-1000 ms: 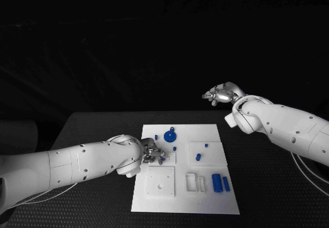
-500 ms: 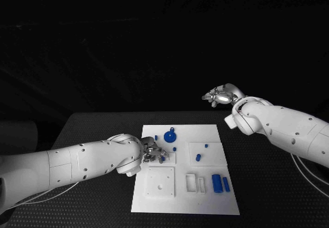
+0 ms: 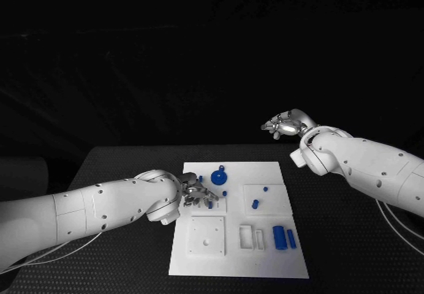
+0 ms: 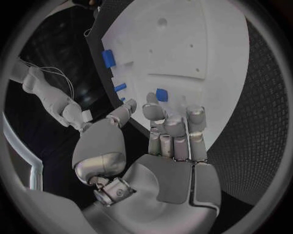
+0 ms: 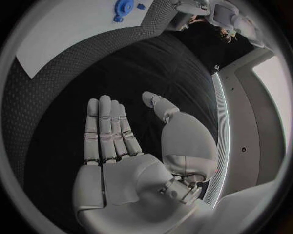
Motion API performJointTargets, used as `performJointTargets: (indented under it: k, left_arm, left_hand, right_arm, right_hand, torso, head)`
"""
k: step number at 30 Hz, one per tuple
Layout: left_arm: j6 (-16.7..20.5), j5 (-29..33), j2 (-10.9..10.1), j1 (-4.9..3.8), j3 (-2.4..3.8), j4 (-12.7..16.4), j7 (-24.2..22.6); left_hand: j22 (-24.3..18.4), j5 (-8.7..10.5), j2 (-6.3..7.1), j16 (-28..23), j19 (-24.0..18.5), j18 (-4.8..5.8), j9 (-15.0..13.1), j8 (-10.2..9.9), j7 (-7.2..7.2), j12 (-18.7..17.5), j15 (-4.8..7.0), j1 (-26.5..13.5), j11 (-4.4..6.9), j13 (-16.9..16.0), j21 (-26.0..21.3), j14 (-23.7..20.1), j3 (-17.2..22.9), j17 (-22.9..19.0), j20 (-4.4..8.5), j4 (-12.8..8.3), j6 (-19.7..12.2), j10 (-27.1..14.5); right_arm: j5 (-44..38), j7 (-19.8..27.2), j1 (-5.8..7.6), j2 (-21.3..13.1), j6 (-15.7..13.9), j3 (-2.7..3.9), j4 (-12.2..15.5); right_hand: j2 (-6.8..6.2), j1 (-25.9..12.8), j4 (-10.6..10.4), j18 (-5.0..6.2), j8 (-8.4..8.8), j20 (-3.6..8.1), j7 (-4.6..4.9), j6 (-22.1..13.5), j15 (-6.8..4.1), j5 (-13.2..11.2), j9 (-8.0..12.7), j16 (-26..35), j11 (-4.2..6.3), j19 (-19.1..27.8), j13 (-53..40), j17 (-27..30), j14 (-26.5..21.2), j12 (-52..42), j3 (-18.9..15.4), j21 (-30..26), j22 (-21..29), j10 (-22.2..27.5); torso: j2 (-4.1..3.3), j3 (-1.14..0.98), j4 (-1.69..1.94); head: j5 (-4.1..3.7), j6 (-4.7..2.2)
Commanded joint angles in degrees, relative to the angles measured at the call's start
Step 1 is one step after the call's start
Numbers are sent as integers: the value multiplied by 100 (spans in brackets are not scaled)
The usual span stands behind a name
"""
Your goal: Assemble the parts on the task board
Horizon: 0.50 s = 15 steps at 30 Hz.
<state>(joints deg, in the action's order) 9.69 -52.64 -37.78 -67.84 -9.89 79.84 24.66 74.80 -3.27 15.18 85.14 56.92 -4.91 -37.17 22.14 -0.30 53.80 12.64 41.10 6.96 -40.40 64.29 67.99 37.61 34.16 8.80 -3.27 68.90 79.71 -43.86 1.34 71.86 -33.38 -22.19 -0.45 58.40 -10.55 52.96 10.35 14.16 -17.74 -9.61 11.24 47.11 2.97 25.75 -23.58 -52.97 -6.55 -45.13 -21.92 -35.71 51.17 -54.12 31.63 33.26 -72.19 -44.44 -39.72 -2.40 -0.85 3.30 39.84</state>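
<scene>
Since a second ago the left hand [image 3: 196, 195] has drawn back a little, up and toward the left edge of the flat white task board [image 3: 265, 257], while the right hand [image 3: 284, 124] has stayed lifted behind the board's far right corner with barely a shift; this suggests the left hand is backing away after letting go of a blue peg and the right is simply waiting. In the left wrist view the left hand's fingers [image 4: 163, 119] are bent forward and held narrow, close together, with a small blue block-like part [image 4: 161, 94] just beyond their tips; whether the tips touch it or only hover over it I cannot tell, and nothing is clearly held. Two more short blue pegs [image 4: 119, 87] lie off to the thumb side of those fingers, and a larger blue piece [image 4: 108, 58] sits farther out along the board. In the right wrist view the right hand's fingers [image 5: 107, 129] lie straight and side by side with the thumb apart, holding nothing, past the desk's far edge, against the black cloth and well apart from the board; a round blue disc with a knob [image 5: 124, 7] lies far beyond those fingertips. A blue peg looks newly seated in the small white slotted block, but assembly appears early.
</scene>
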Motion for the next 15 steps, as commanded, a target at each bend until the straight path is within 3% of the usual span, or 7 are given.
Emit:
performJointTargets:
  k: [1, 5, 8, 15]
  left_arm:
    - [-87, 48, -37, -23, 22, 52, -132]
    - [26, -6, -131, -45, 36, 156, -235]
    - [19, -140, -198, -54, 35, 231, -240]
    - [-92, -369, -247, -52, 28, 311, -196]
  left_hand:
    - [-13, 38, 58, -68, -46, -53, 17, -53, 28, -73, -30, 30, -63, 19, -57, -80, -17, -22, 636, 74, -108, -49]
    - [-105, 18, -9, -460, -428, 46, 107, -280, 231, -466, -246, 279, -269, 193, -359, -492, -11, -203, 525, 48, -556, -506]
    - [-266, 31, -114, -944, -834, 224, 156, -415, 430, -1000, -485, 582, -473, 468, -775, -857, -78, -442, 358, -58, -892, -875]
    - [-315, 27, -89, -1027, -803, 265, 165, -415, 446, -1167, -513, 651, -485, 555, -874, -820, -193, -494, 351, 27, -949, -818]
  right_arm:
    - [9, 52, -3, -19, 33, 1, 18]
    - [10, 54, -4, -57, 30, 1, 26]
    - [10, 55, -4, -87, 20, 1, 36]
    - [10, 54, -4, -125, 7, 1, 49]
  right_hand:
    - [-15, -44, 0, 84, -5, -24, 12, -28, 7, 22, 5, -25, -7, 17, 9, 6, -50, -26, -31, -30, -5, 47]
    - [-14, -44, 0, 84, -5, -25, 13, -28, 7, 22, 6, -26, -8, 18, 11, 7, -52, -28, -31, -31, -6, 48]
    - [-13, -43, 1, 84, -5, -25, 13, -29, 8, 22, 6, -26, -8, 18, 13, 8, -53, -29, -31, -32, -7, 49]
    - [-14, -39, 4, 84, -5, -25, 13, -30, 9, 23, 7, -28, -9, 19, 18, 11, -54, -32, -30, -33, -8, 51]
  torso:
    - [1, 2, 3]
    - [-2, 0, 1]
    - [3, -5, 2]
    - [0, -9, -4]
  head:
    - [-6, -6]
    - [-20, -17]
    - [-18, -33]
    - [-11, -45]
